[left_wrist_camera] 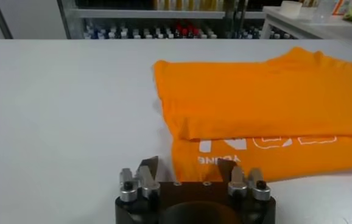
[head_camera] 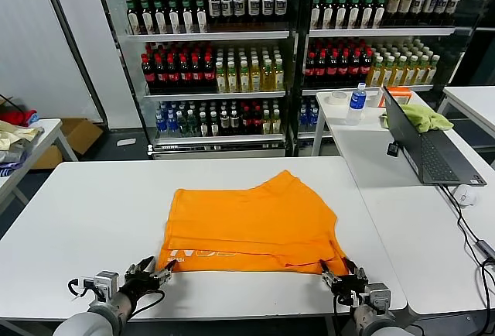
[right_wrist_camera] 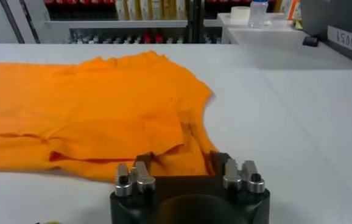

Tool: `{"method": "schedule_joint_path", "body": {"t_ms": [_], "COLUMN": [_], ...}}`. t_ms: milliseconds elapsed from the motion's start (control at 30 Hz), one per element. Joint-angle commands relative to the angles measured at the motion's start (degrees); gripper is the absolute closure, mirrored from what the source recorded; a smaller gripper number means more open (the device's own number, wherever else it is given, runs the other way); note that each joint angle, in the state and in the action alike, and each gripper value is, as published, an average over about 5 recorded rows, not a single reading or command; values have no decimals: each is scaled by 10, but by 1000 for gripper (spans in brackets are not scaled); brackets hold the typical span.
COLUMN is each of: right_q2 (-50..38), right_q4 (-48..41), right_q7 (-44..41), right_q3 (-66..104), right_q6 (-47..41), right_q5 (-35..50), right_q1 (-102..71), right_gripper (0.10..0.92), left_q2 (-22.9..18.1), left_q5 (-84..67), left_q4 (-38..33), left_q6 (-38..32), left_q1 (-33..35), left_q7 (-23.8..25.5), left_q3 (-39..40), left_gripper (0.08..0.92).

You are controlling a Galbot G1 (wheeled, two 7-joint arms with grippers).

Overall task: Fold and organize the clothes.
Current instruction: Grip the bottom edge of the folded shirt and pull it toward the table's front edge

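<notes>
Orange T-shirt (head_camera: 251,224), partly folded, centre of white worktop (head_camera: 85,220).
Left gripper (head_camera: 152,272) and right gripper (head_camera: 340,278) sit at its lower corners, jaws parted, holding nothing; probably placed for next fold.

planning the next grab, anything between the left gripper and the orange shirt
Nothing: only bare white table between the left gripper and the orange T-shirt, per left wrist view.
</notes>
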Motion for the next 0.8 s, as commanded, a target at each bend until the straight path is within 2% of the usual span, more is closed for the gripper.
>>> {"method": "schedule_joint_path", "body": {"t_ms": [33,333,500,633,800], "right_q2": [2,-5,-23,-38,-47], "right_q4": [-10,24,74,102,118], "right_q7": [2,-3,-4,-2,-1], "right_q3": [1,1,4,10,20], "right_q6": [-1,-1,-4,-10,-11], "right_q5": [22,17,6,1,-5], "right_q1": [-3,-20,-49,-69,-110], "right_gripper": [492,752,889,919,919], "left_q2": [-5,-8,3,24,44], "left_q5": [3,20,51,55,54], "left_q4": [-3,-2,-33,-59,-89], "left_q6": [11,11,11,11,11], "left_q1": [8,11,50,78,128], "left_q7": [-15,-7,5,6,7], "left_q3": [7,13,-2,-24,-50], "left_gripper": [459,719,856,919,920]}}
